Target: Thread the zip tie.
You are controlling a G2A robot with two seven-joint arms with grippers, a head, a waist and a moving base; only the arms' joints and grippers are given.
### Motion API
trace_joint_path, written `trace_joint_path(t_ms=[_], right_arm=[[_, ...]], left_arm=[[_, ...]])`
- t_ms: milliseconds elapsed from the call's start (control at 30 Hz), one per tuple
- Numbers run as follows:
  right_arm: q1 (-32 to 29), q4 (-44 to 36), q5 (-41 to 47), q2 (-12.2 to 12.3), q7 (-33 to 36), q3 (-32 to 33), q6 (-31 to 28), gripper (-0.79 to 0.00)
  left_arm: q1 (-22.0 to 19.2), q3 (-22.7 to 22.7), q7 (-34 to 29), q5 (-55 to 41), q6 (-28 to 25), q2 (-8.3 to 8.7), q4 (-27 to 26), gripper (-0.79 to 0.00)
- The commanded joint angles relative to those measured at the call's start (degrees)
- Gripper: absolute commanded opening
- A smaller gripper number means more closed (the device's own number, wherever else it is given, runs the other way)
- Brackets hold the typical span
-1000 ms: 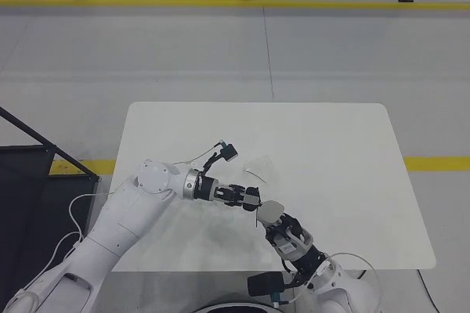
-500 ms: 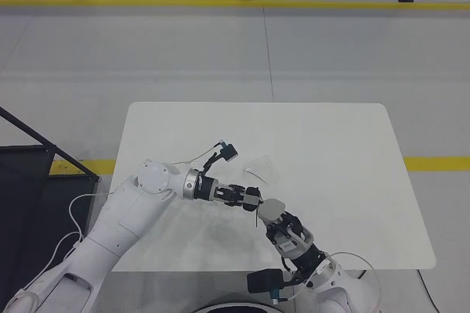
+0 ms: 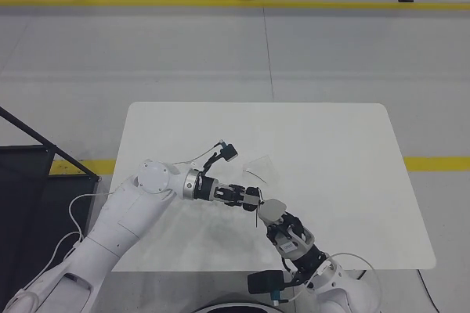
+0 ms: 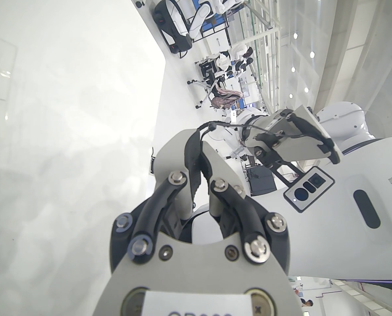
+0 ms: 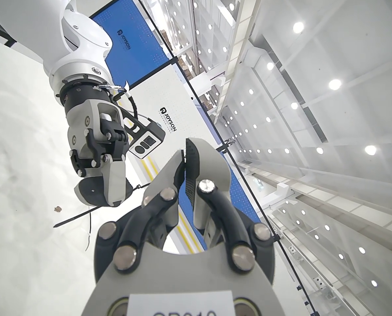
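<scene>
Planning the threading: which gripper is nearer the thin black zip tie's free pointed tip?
Left. The left gripper clamps the thin black zip tie, tip sticking out beside it; the right gripper is on its opposite side.

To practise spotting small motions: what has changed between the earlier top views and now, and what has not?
Hardly anything. The right claw shifted very slightly to the right, away from the left claw; the right arm's wrist hardly moved. Nothing was grasped or released. The left claw stays shut on the zip tie, above the table.
</scene>
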Motion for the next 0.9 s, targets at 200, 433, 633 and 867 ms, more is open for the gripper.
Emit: trace_joint_path(t_ms=[200,433,633,867], right_arm=[[-0.1,-0.2,-0.7,0.1,-0.2,-0.4,0.3,-0.785],[-0.3,-0.3,-0.9,0.1,-0.4,-0.4,0.6,-0.785],[-0.2,-0.2,-1.1,0.2,-0.3,-0.5,0.1,-0.785],[0.2,-0.1,-1.3,0.2,0.2,-0.7,-0.3,-0.785]], left_arm=[[0.0,0.0,0.0,0.0,0.0,0.00,0.0,-0.785],[0.0,0.0,0.0,0.0,0.0,0.00,0.0,-0.785],[0.0,0.0,0.0,0.0,0.0,0.00,0.0,-0.785],[0.0,0.0,0.0,0.0,0.0,0.00,0.0,-0.785]])
